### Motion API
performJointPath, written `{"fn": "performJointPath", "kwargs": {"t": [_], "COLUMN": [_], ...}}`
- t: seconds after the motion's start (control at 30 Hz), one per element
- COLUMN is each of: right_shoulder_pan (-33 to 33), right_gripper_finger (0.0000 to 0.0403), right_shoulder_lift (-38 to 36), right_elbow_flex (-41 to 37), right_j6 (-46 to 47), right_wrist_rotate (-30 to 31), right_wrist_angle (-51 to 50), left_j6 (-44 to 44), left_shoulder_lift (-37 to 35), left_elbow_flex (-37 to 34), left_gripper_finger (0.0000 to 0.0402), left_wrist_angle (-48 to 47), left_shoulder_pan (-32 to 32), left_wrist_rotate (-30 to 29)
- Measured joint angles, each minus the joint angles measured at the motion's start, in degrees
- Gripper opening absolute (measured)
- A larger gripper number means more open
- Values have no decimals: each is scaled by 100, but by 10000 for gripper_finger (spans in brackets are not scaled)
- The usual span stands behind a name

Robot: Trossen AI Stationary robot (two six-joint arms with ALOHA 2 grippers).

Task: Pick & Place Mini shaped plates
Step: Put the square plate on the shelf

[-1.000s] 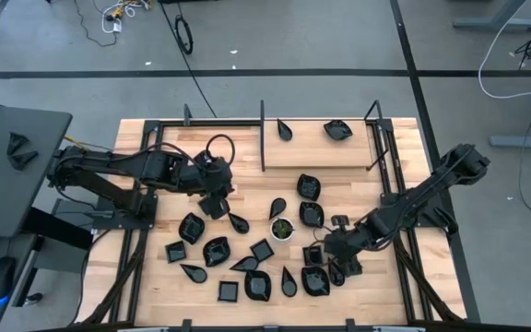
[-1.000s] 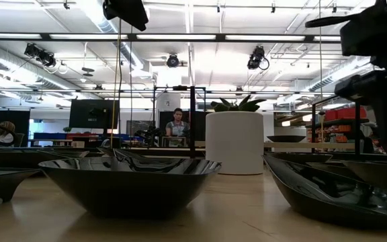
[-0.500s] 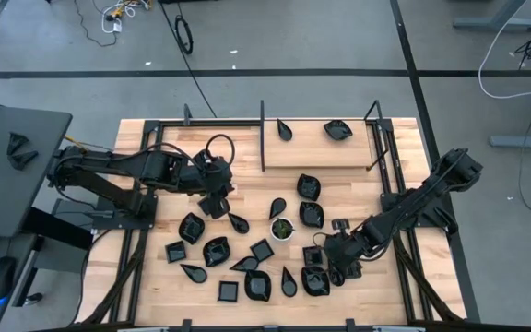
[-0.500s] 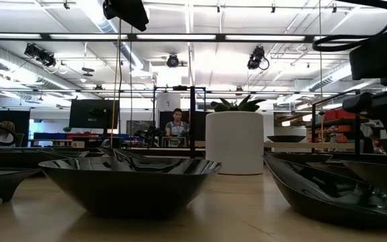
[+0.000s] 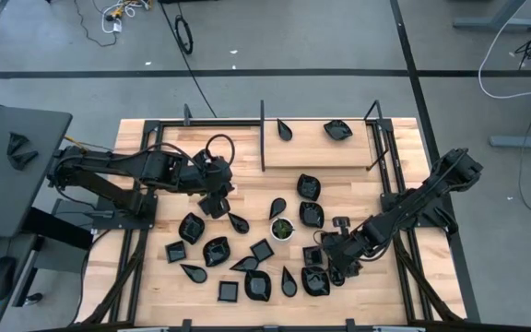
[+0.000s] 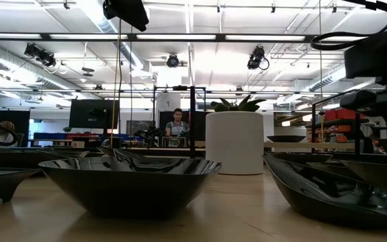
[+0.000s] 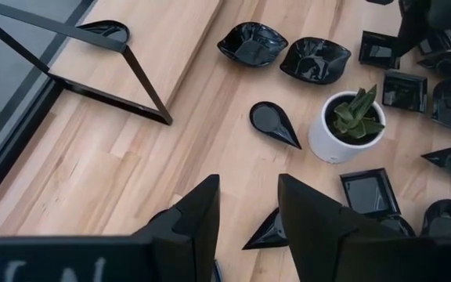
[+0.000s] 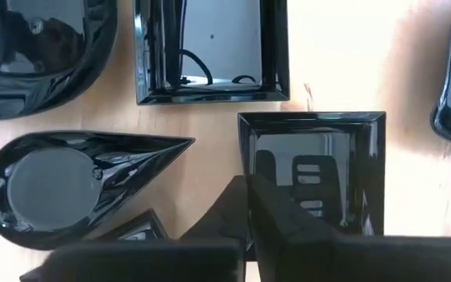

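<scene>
- The right gripper (image 5: 337,265) is down low among the plates near the desk's front edge, toward the right side. Its wrist view shows dark fingers (image 8: 288,227) over the rim of a square plate (image 8: 313,168); they are closed.
- Close around that square plate lie a second square plate (image 8: 210,48) and a teardrop plate (image 8: 69,184), nearly touching one another.
- The left gripper (image 7: 245,211) hangs over the desk's middle-left area with its fingers apart and nothing between them.
- The mini shaped plates (image 5: 247,263) are scattered across the desk's front half around a small white pot with a plant (image 5: 283,228); two more plates (image 5: 336,129) sit on the raised board at the back edge.
- I judge these plates light, rigid and glossy, so slippery and likely to chip if dropped. The thin upturned rim looks the only place to pinch, one finger inside and one outside.
</scene>
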Motion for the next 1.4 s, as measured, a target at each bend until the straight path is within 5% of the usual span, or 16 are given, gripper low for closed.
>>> {"fn": "performJointPath", "kwargs": {"t": [0.47,0.7,1.0,1.2,1.4], "right_shoulder_pan": [-135,-786,-3090,-4869,-5728], "right_gripper_finger": [1,1,0,0,0], "right_shoulder_lift": [-482,-1005,-1336,-1160,-783], "right_elbow_flex": [1225,1699,1785,1277,905], "right_j6": [422,285,-2354,-4476,-5450], "right_wrist_rotate": [-58,560,1111,844,708], "right_wrist_angle": [-1912,-2848,-2749,-836,219], "left_j6": [47,177,198,192,132], "left_shoulder_lift": [0,0,0,0,0], "left_elbow_flex": [-4,-4,-4,-4,-4], "left_gripper_finger": [135,135,135,135,135], "left_wrist_angle": [220,272,511,736,893], "left_shoulder_pan": [0,0,0,159,433], "left_wrist_rotate": [-15,-17,-275,-496,-500]}}
